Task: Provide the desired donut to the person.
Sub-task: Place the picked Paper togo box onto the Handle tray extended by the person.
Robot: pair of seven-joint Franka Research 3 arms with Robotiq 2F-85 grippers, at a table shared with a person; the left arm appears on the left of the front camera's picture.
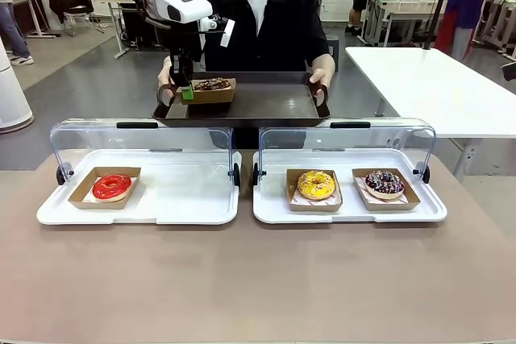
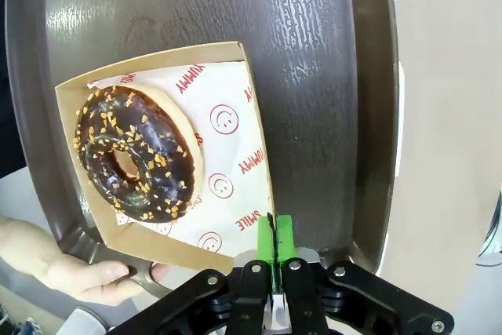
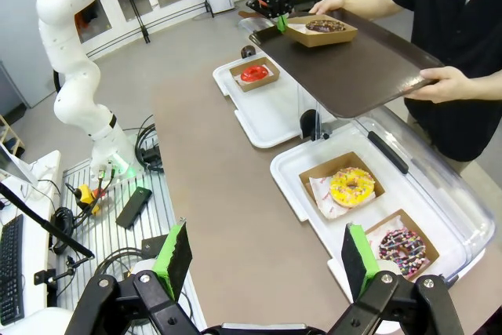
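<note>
A chocolate donut (image 1: 213, 84) (image 2: 135, 154) (image 3: 324, 27) with nut bits lies in a cardboard box (image 1: 211, 96) (image 2: 227, 186). The box rests on a dark serving tray (image 1: 266, 106) (image 2: 314, 52) (image 3: 353, 76), which the person (image 1: 258, 22) (image 3: 463, 29) holds up with both hands (image 1: 321, 66) (image 2: 63, 260) across the table. My left gripper (image 1: 187, 93) (image 2: 274, 237) (image 3: 280, 23) is shut, its green pads pinching the box's near edge. Over the table's near side, my right gripper (image 3: 267, 260) stands open with nothing between its fingers.
Two white trays (image 1: 193, 207) (image 1: 347, 211) with raised clear lids sit on the brown table. The left one holds a red donut (image 1: 111, 187) (image 3: 254, 73); the right holds a yellow donut (image 1: 316, 184) (image 3: 352, 187) and a sprinkled dark donut (image 1: 384, 184) (image 3: 401, 245). A white table (image 1: 435, 86) stands far right.
</note>
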